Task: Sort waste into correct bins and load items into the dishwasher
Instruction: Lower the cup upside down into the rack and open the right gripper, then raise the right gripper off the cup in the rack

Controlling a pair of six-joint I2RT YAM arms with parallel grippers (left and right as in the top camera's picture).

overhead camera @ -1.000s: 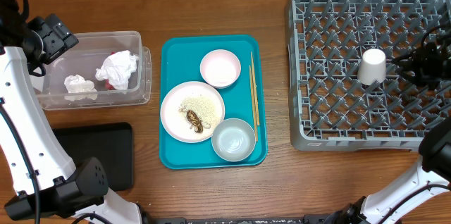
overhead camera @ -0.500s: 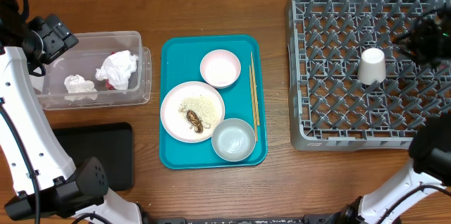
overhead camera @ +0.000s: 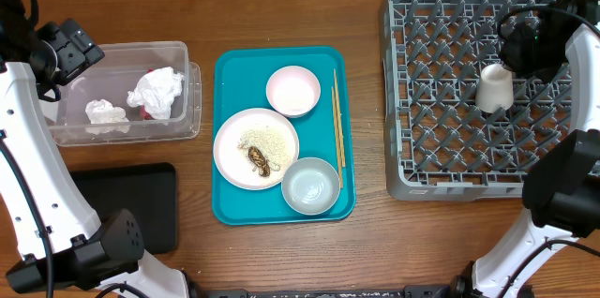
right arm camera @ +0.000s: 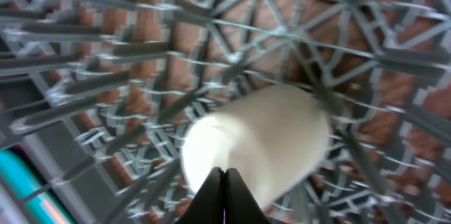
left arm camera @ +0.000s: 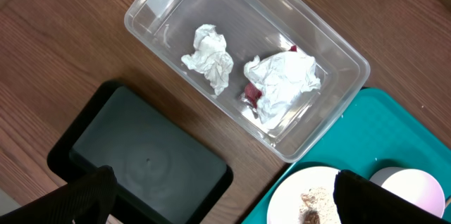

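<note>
The white cup [overhead camera: 494,89] stands upside down in the grey dish rack [overhead camera: 441,162]. My right gripper [overhead camera: 518,54] hovers just beside it, shut and empty; in the right wrist view the shut fingers [right arm camera: 224,175] point at the cup [right arm camera: 268,136]. My left gripper [overhead camera: 67,50] is open and empty over the clear tub [overhead camera: 192,92], which holds two tissues [overhead camera: 159,90] and the red wrapper [left arm camera: 252,94]. The plate [overhead camera: 228,143] carries rice [overhead camera: 264,138] and a brown scrap [overhead camera: 259,160]. The pink bowl [overhead camera: 293,90], whitish bowl [overhead camera: 310,186] and chopsticks [overhead camera: 338,120] lie on the teal tray [overhead camera: 230,68].
The black tray [overhead camera: 131,204] lies on the table in front of the tub and also shows in the left wrist view [left arm camera: 141,153]. The rack's upright pegs surround the cup. Bare wood separates the tub, the teal tray and the rack.
My right arm has swung from the rack's right edge up and left, to just beside the cup. The left arm and all objects have stayed put.
</note>
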